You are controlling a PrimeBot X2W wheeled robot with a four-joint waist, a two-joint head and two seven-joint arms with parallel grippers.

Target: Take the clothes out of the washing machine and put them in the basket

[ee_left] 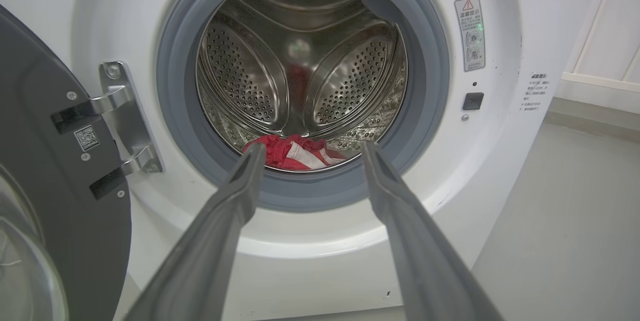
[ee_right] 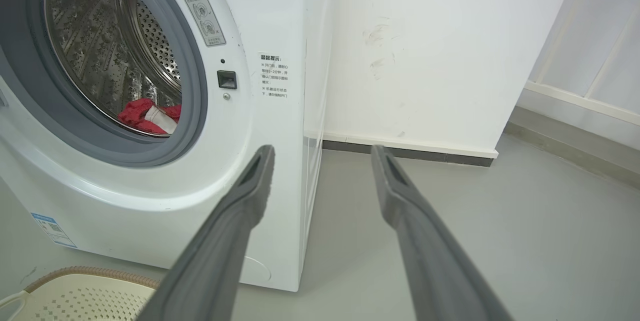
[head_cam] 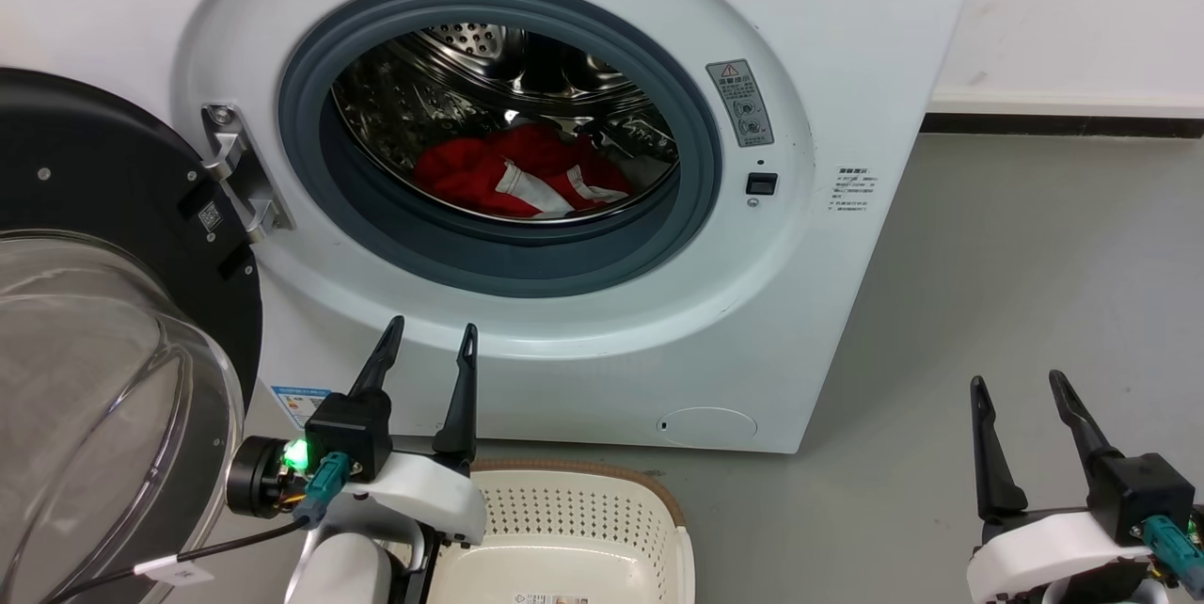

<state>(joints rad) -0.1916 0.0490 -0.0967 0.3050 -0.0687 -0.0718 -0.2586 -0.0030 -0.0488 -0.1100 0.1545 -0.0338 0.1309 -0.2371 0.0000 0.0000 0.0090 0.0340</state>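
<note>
The white washing machine [head_cam: 828,39] stands with its round glass door [head_cam: 103,378] swung open to the left. Red clothes [head_cam: 522,173] with white trim lie at the bottom of the steel drum, also seen as clothes [ee_left: 295,153] in the left wrist view and clothes [ee_right: 147,117] in the right wrist view. The cream basket [head_cam: 574,510] sits on the floor in front of the machine. My left gripper [head_cam: 430,341] is open, held above the basket's left end and below the drum opening. My right gripper [head_cam: 1021,388] is open, off to the right of the machine.
The open door with its black rim and metal hinge [head_cam: 235,171] takes up the left side near my left arm. Grey floor [head_cam: 988,303] stretches to the right of the machine, bounded by a white wall with a dark skirting [head_cam: 1063,124].
</note>
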